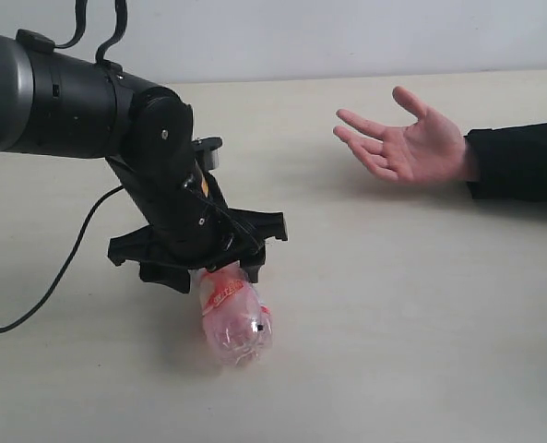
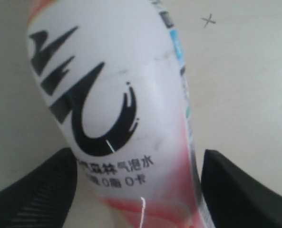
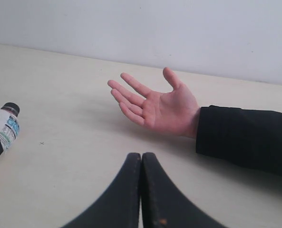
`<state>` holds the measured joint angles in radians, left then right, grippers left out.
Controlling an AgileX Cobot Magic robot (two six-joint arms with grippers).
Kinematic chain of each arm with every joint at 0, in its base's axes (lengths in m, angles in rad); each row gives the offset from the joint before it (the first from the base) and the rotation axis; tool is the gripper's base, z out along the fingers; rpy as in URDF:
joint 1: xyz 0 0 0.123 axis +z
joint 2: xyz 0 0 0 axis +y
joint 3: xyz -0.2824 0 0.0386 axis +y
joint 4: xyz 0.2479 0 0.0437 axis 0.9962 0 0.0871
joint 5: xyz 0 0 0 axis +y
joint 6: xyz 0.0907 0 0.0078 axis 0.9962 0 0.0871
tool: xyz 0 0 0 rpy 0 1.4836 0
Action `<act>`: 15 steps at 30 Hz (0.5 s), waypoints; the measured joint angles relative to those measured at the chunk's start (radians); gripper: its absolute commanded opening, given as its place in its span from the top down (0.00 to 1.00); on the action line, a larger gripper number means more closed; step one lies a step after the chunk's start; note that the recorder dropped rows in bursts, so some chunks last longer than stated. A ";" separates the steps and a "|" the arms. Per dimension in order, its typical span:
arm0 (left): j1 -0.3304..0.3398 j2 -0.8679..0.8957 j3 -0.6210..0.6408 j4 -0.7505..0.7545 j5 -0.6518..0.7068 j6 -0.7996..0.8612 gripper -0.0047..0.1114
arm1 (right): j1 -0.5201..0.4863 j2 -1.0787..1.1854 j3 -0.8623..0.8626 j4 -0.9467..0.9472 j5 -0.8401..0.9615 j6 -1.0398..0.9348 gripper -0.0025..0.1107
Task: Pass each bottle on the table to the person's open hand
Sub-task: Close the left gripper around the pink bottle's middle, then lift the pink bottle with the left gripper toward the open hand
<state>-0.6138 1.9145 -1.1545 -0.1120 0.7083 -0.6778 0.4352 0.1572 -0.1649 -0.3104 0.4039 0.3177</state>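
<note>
the pink bottle (image 1: 234, 318) points its base toward camera.

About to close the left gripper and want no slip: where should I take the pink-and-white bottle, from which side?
I'd take the pink-and-white bottle across its labelled mid-body, from above. It lies on its side on the table, both rounded flanks free, and the left gripper has a finger beside each.

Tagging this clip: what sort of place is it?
Probably a robotics lab bench: bare cream table, plain pale wall, a robot arm over a pink-and-white bottle.
</note>
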 measured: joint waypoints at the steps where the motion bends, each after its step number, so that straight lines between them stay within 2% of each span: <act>1: 0.000 0.002 0.000 -0.002 0.000 -0.004 0.40 | 0.000 0.000 0.000 0.000 0.000 0.000 0.98; 4: 0.000 0.017 0.000 -0.012 0.013 -0.006 0.40 | 0.000 0.000 0.000 0.000 0.000 0.000 0.98; 7: 0.000 0.035 0.000 -0.016 0.015 -0.006 0.47 | 0.000 0.000 0.000 0.000 0.000 0.000 0.98; 10: 0.000 0.042 0.000 -0.017 0.015 -0.006 0.65 | 0.000 0.000 0.000 0.000 0.000 0.000 0.98; 13: 0.000 0.042 -0.007 -0.017 0.024 0.016 0.93 | 0.000 0.000 0.000 0.000 0.000 0.000 0.98; 15: 0.000 0.040 -0.025 -0.019 0.035 0.055 0.96 | 0.000 0.000 0.000 0.000 0.000 0.000 0.98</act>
<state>-0.6138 1.9545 -1.1793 -0.1312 0.7433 -0.6232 0.4352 0.1572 -0.1649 -0.3104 0.4039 0.3177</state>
